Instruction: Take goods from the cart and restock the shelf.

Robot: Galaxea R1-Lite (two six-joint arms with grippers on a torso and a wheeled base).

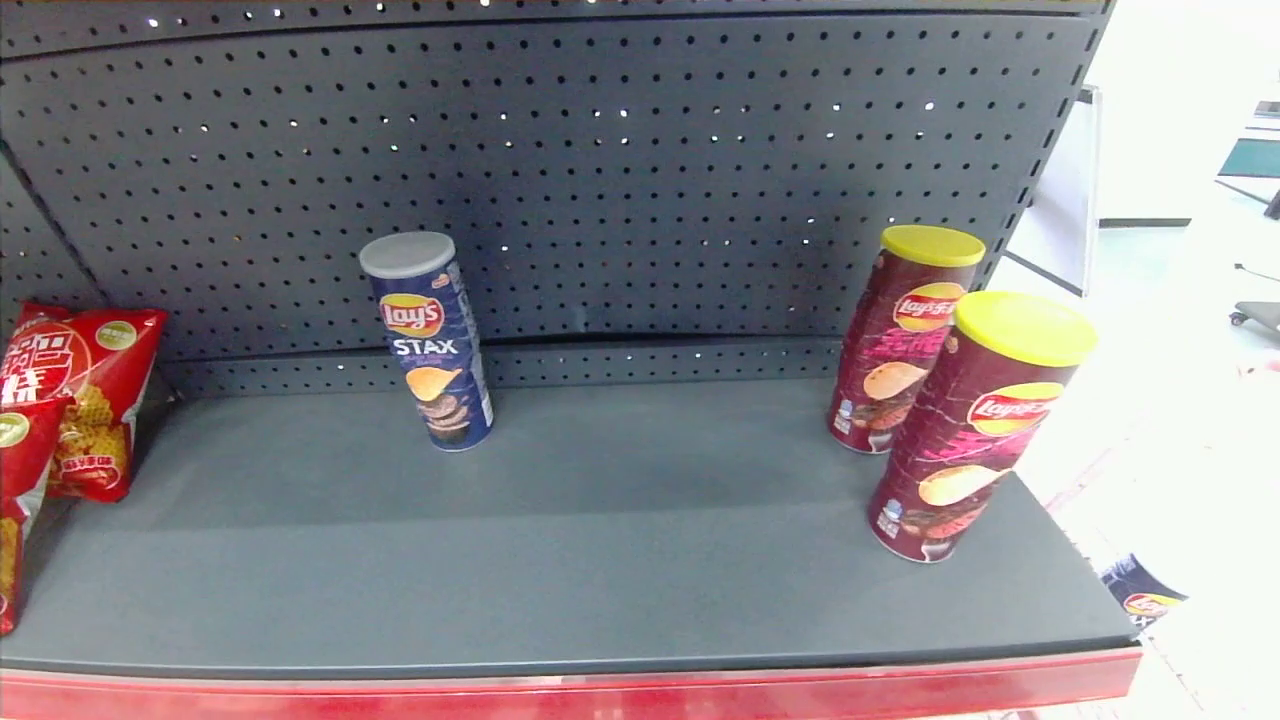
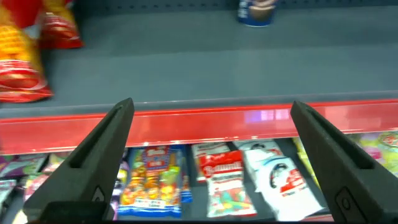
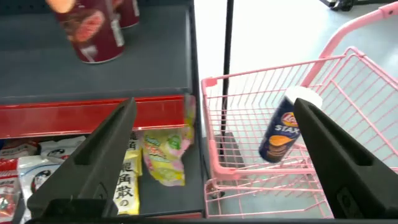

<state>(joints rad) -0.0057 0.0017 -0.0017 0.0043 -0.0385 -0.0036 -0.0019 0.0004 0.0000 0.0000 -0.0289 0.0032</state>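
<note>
A pick is judged in hand: with the left gripper (image 2: 211, 104) and right gripper (image 3: 212, 102) spread empty, the blue chip can (image 3: 283, 134) leaning in the pink cart (image 3: 348, 56), at 4 o'clock past the shelf (image 1: 600, 560), is already placed.

Blown-out glare right of dim shelf (image 1: 600, 560)

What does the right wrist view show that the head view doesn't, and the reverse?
Right wrist view: the pink cart, a leaning blue can in it, snack bags under the shelf, the open right gripper.
Head view: an upright blue can by the pegboard, red chip bags at the shelf's left end.
Both: two maroon cans at the shelf's right end and its red front edge.
The head view's blue scrap past the shelf's right corner may be the cart's can.
</note>
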